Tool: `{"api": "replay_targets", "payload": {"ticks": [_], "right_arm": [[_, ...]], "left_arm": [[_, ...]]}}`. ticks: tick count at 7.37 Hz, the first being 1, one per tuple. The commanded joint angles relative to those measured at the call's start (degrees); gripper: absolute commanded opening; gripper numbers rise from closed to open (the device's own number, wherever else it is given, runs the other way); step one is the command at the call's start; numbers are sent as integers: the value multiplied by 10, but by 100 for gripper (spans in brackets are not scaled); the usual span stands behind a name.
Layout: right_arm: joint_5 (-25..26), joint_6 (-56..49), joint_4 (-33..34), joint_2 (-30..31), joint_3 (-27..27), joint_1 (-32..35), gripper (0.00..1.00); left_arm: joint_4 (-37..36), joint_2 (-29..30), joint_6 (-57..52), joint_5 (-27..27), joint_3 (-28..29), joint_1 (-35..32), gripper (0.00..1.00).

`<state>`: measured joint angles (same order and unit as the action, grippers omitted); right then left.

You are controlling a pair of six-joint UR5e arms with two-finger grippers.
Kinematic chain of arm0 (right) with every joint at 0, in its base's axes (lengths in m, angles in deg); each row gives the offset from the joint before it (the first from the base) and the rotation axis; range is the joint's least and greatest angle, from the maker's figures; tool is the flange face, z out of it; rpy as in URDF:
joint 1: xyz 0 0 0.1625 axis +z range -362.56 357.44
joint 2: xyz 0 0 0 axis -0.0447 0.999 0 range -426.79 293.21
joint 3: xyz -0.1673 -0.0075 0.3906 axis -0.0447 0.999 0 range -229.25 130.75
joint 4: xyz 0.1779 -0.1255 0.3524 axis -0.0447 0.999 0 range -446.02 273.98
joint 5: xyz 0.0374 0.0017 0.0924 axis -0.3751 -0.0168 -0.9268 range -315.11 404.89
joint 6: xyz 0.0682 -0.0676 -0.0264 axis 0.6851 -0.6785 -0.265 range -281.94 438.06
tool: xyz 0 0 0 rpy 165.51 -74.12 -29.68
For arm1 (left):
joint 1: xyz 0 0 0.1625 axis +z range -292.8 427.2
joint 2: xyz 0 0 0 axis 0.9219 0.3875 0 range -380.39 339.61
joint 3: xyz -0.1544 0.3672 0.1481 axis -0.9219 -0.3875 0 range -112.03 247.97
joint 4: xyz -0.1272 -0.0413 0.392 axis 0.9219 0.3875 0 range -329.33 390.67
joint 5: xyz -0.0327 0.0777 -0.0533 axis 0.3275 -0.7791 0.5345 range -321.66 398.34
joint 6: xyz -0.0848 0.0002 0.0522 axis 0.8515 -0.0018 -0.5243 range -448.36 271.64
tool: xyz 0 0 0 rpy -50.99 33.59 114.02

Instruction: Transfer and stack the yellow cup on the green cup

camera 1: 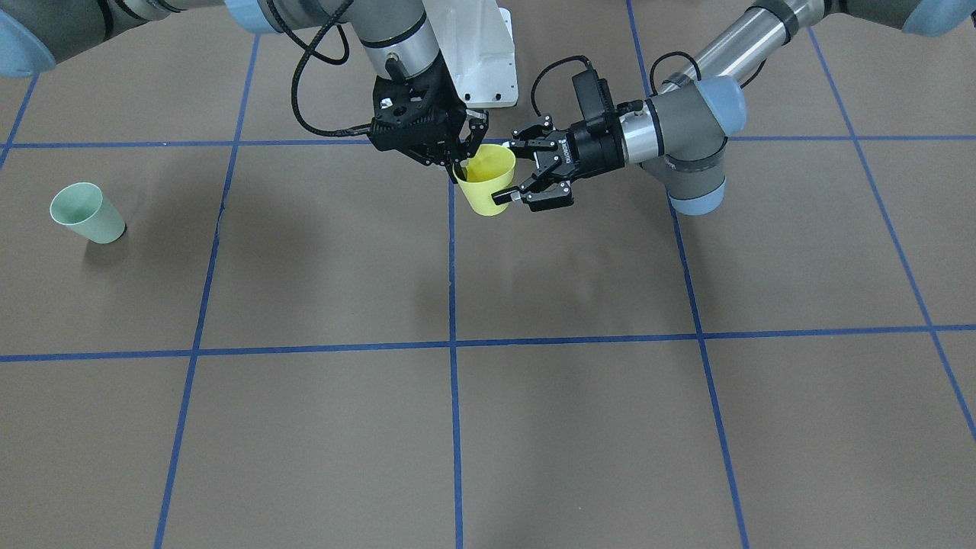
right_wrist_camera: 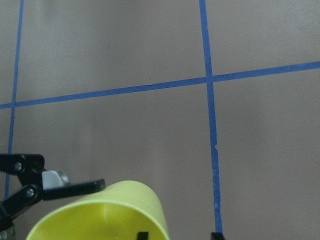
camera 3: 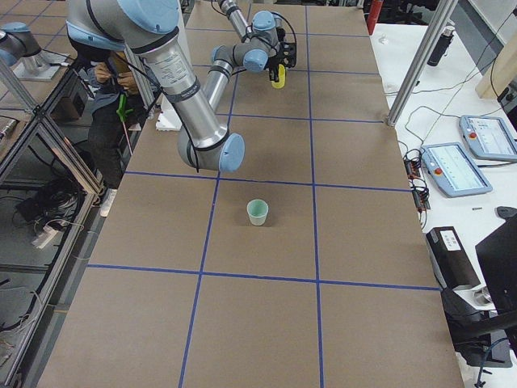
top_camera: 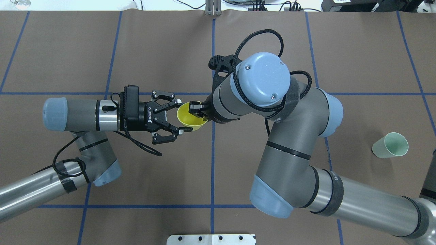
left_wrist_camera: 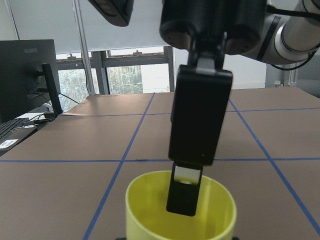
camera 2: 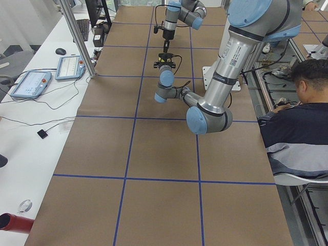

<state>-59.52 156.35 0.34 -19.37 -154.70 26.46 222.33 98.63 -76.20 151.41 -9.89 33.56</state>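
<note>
Brown table (camera 1: 572,427), yellow cup (camera 1: 488,192) between spread left jaws, right jaws pinching rim

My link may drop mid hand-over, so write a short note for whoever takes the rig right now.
Right gripper: shut on the rim of the yellow cup, one finger inside; the cup is held off the table near its middle.
Left gripper: fingers spread either side of the cup, pressing on it.
Green cup: upright, empty, alone at the robot's right.
Done: yellow cup lifted, at the hand-over.
Left: clear the left gripper, carry the cup right, lower it into the green cup, release.
</note>
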Motion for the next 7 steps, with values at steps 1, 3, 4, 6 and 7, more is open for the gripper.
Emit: {"api": "replay_targets", "payload": {"ticks": [1,3,4,6,7], "right_arm": [[0,-1,0,-1,5,2,0],[0,-2,0,7,5,3,0],[-2,-2,0,7,3,5,0],[-4,-2,0,16,-4,13,0],[-6,-2,0,27,-15,23,0]], "left_arm": [[1,1,0,0,0,2,61],[13,1,1,0,2,4,100],[13,1,0,0,3,5,100],[13,-1,0,0,6,5,100],[13,-1,1,0,6,5,100]]}}
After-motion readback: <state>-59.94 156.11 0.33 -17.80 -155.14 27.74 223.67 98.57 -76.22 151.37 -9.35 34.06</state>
